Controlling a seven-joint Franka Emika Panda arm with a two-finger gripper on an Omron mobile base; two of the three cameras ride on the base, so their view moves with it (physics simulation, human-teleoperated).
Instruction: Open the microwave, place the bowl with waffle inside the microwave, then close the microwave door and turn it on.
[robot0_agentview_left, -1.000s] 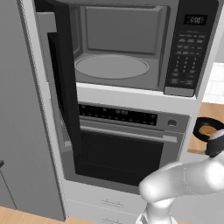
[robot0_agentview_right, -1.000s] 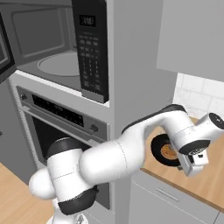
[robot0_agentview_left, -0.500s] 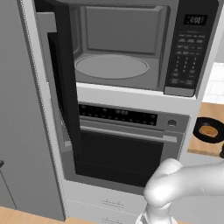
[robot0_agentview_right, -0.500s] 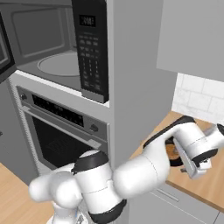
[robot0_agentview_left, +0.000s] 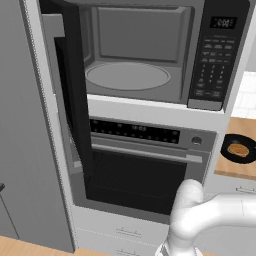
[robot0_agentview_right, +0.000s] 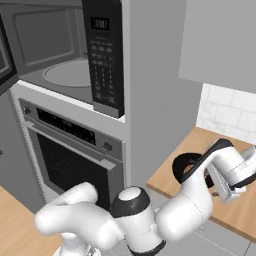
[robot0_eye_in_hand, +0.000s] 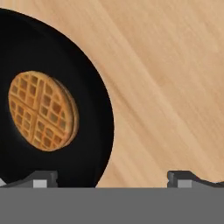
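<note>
Pincer spread wide, gripping nothing, above the wooden counter. At its ten o'clock the bowl with waffle holds one golden waffle. Farther off, the microwave stands open, turntable bare.

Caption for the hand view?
Open gripper over the wooden counter, its jaws straddling the rim of the bowl with waffle.
</note>
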